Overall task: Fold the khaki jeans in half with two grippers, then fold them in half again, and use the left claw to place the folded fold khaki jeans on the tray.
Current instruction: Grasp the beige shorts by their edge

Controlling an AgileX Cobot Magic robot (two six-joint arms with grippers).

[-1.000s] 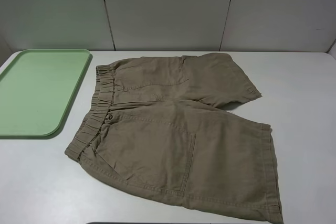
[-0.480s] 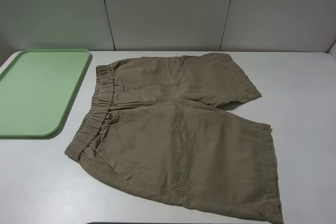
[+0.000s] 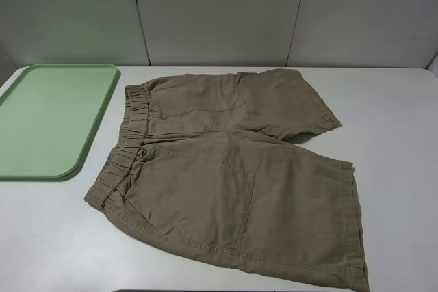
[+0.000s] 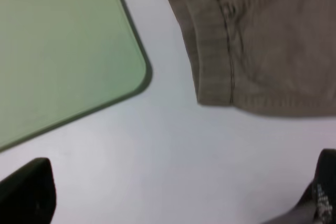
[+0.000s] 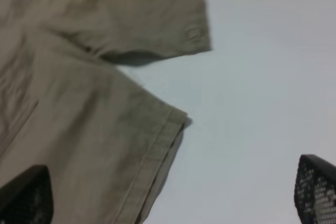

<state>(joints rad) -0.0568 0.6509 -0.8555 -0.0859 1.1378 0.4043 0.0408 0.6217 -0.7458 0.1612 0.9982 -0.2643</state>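
- The khaki jeans (image 3: 226,176) are lying flat and open in the middle of the table (image 3: 397,135). The stretchy waistband (image 3: 126,145) is pointing left, and the near leg (image 3: 301,223) and the far leg (image 3: 274,100) are pointing right.
- The green tray (image 3: 41,121) is sitting at the far left, just beside the waistband but not touching it. Nothing is lying in it.
- The left tool (image 4: 176,195) is hanging over bare table, close to the near corner of the waistband. Its two fingers are standing wide apart and holding nothing.
- The right tool (image 5: 170,190) is hanging by the ends of the legs. It is wide open too and holding nothing. One finger is over the near leg and the other is over bare table.
- No fold is showing yet, so I think the job is only beginning. Both tools are still high above the table.
- To do this well, the left tool should be going down on the near waistband corner. The right tool should be going down on the end corner of the near leg.
- Each one should be pinching all the cloth layers there.
- Both should then be lifting together and laying the near leg right over the far leg, with the edges lining up.
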